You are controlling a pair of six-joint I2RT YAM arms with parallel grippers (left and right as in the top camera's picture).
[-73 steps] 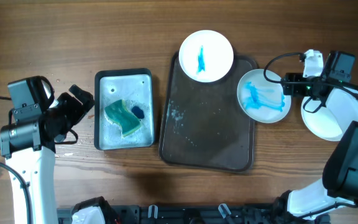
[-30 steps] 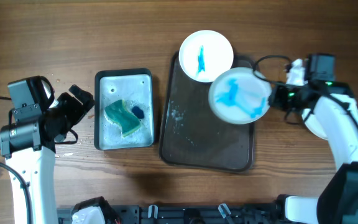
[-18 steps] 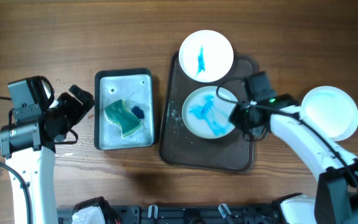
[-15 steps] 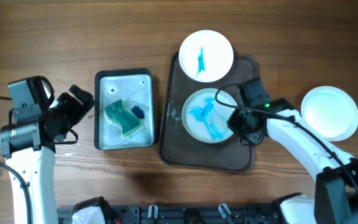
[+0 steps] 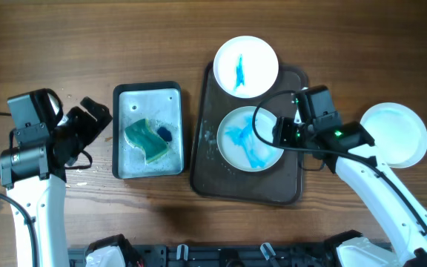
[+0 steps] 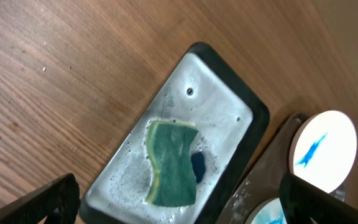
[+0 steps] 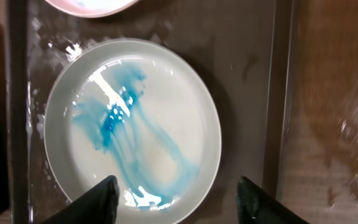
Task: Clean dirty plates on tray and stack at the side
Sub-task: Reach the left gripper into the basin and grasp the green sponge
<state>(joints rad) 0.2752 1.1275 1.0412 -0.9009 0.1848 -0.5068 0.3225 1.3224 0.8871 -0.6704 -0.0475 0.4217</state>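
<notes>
A white plate smeared with blue (image 5: 247, 139) lies flat on the dark tray (image 5: 228, 182); it fills the right wrist view (image 7: 132, 130). A second white plate with a blue streak (image 5: 245, 66) sits at the tray's far edge and shows in the left wrist view (image 6: 325, 146). A clean white plate (image 5: 394, 133) lies on the table at the right. My right gripper (image 5: 282, 134) is open and empty just above the smeared plate's right rim (image 7: 174, 199). My left gripper (image 5: 93, 119) is open and empty at the left, apart from the sponge.
A metal pan (image 5: 128, 167) with soapy water holds a green and yellow sponge (image 5: 146, 140), left of the tray. The pan (image 6: 229, 102) and the sponge (image 6: 171, 163) also show in the left wrist view. Bare wooden table (image 5: 124, 37) lies around.
My right gripper carried the smeared plate from the table at the right onto the tray, set it down flat and let go. The left arm barely moved.
</notes>
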